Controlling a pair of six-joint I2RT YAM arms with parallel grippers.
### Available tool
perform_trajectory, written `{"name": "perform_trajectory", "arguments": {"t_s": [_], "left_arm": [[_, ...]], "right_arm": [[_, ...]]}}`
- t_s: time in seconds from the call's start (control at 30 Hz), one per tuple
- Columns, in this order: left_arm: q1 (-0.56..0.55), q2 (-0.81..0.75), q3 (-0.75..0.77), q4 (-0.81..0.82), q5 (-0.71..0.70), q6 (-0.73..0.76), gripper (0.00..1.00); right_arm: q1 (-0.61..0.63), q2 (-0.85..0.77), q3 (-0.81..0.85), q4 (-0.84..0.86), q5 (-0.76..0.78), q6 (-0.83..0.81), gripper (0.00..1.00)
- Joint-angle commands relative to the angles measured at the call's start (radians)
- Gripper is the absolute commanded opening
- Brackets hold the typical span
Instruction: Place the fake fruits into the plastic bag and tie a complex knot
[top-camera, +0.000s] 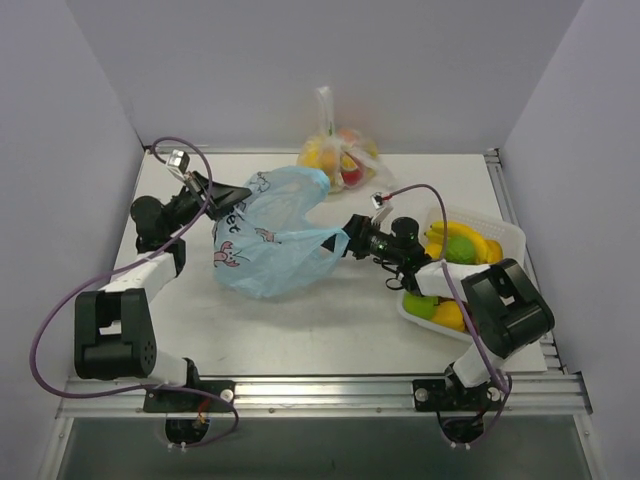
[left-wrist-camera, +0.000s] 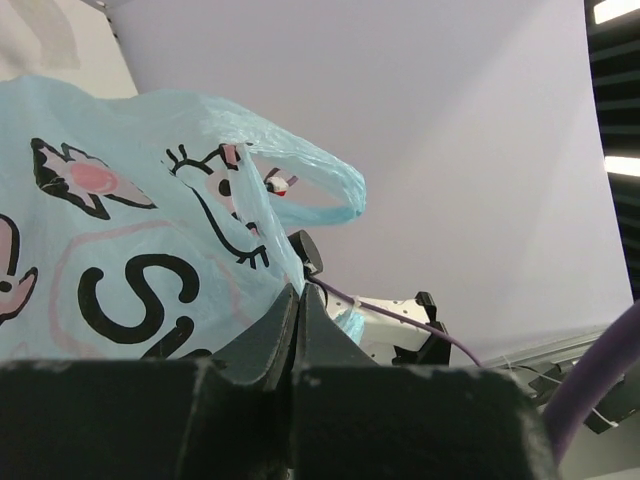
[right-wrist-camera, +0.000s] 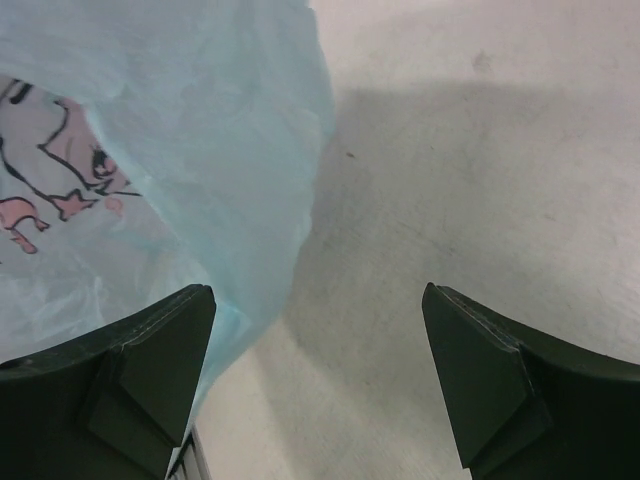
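The light-blue plastic bag (top-camera: 270, 240) with its pink-and-black cartoon print lies in the middle of the table, its mouth held up. My left gripper (top-camera: 238, 196) is shut on the bag's upper left edge. In the left wrist view the jaws (left-wrist-camera: 293, 300) pinch the film, and the bag (left-wrist-camera: 140, 200) with one handle loop (left-wrist-camera: 325, 190) rises above them. My right gripper (top-camera: 346, 240) is open and empty at the bag's right edge. In the right wrist view (right-wrist-camera: 315, 310) the bag (right-wrist-camera: 200, 120) hangs by the left finger. Fake fruits, among them bananas (top-camera: 452, 231) and a green apple (top-camera: 460, 249), lie in a basket. No knot shows.
The white basket (top-camera: 511, 233) with the fruits stands at the right, under my right arm. A clear colourless bag of fruits (top-camera: 337, 155) with a twisted neck sits at the back against the wall. Grey walls close in the table on three sides.
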Motion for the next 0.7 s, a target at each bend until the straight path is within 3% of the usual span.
{"name": "perform_trajectory", "arguments": {"t_s": [0.0,0.53,0.63,0.67], "left_arm": [[-0.029,0.009,0.044,0.081,-0.034,-0.045,0.0],[-0.051,0.017,0.047,0.127,-0.057,-0.115,0.0],[-0.05,0.008,0.033,0.132,-0.062,-0.125,0.0],[-0.051,0.006,0.03,0.132,-0.062,-0.128,0.0]], "right_arm": [[0.026,0.008,0.034,0.273,0.025,0.028,0.89],[0.144,0.222,0.223,0.237,0.093,0.057,0.86],[0.137,0.249,0.247,0.243,0.102,0.091,0.69],[0.135,0.246,0.253,0.244,0.1,0.103,0.52]]}}
